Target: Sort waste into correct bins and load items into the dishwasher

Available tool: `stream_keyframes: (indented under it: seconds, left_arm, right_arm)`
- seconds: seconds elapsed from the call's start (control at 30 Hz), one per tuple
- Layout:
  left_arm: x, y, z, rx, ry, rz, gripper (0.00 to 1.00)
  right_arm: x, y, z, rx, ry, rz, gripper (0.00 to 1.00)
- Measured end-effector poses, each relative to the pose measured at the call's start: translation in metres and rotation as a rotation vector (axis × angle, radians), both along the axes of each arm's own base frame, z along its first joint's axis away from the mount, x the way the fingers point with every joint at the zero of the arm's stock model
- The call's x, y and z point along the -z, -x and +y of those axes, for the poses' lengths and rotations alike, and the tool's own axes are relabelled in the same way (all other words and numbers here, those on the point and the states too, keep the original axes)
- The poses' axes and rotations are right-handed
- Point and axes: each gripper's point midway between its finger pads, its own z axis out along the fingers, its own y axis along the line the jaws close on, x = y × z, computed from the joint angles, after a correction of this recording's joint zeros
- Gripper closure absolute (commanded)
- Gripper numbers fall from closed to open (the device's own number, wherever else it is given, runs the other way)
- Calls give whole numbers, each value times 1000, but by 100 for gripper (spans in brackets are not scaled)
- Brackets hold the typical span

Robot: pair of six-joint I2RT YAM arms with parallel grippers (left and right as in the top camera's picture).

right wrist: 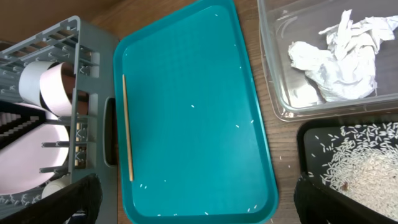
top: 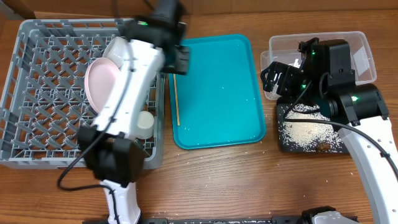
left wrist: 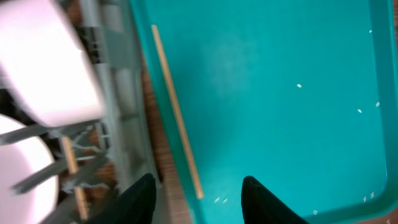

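The grey dish rack (top: pixel 37 93) holds the pink plate (top: pixel 99 84), a white bowl (top: pixel 115 50) and the white cup (top: pixel 144 124). One wooden chopstick (top: pixel 176 99) lies along the teal tray's left side; it also shows in the left wrist view (left wrist: pixel 177 112) and the right wrist view (right wrist: pixel 127 127). A second chopstick (left wrist: pixel 71 168) sits inside the rack. My left gripper (left wrist: pixel 199 202) is open and empty above the tray chopstick's end. My right gripper (right wrist: pixel 199 208) is wide open and empty. Crumpled tissue (right wrist: pixel 336 56) lies in the clear tub (top: pixel 364 46). Rice covers the black tray (top: pixel 311 134). The red wrapper is out of view.
The teal tray (top: pixel 217 93) sits between the rack and the bins, with a few loose rice grains (right wrist: pixel 236 126) on it. A small brown lump (top: pixel 322 147) lies on the black tray. My left arm stretches over the rack; my right arm hangs over the bins.
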Motion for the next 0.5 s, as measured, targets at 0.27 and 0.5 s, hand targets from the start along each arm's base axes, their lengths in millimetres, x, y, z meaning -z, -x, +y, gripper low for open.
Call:
stream_keyframes:
  seconds: [0.27, 0.5]
  left_arm:
    - [85, -14, -22, -131, -125, 85, 49]
    - [131, -28, -11, -197, -136, 128, 51]
  right_arm:
    - [0, 0, 0, -1, 0, 1, 0]
    - [0, 0, 0, 0, 0, 0, 0]
